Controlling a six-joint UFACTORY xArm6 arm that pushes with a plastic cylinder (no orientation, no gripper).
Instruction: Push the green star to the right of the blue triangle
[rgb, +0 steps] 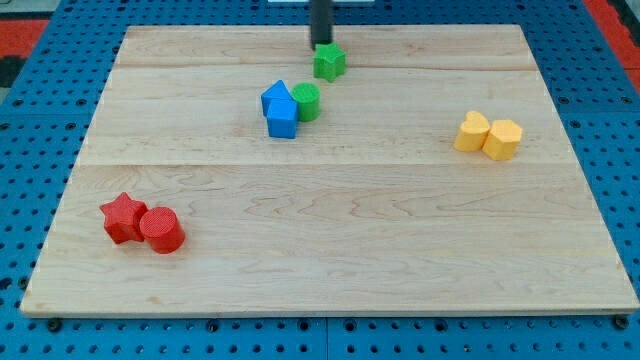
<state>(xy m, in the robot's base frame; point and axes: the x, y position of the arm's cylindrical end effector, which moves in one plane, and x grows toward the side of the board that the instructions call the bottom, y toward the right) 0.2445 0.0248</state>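
Note:
The green star (329, 62) lies near the view's top centre of the wooden board. My tip (321, 45) stands right at its upper left edge, touching or nearly touching it. The blue triangle (275, 97) lies below and to the left of the star, pressed against a blue cube (283, 118). A green cylinder (307, 101) touches the blue pair on their right side, between them and the star.
A red star (122, 217) and a red cylinder (161, 229) sit together at the lower left. Two yellow blocks (473, 131) (503, 139) sit together at the right. The board's top edge (420, 27) is just above the star.

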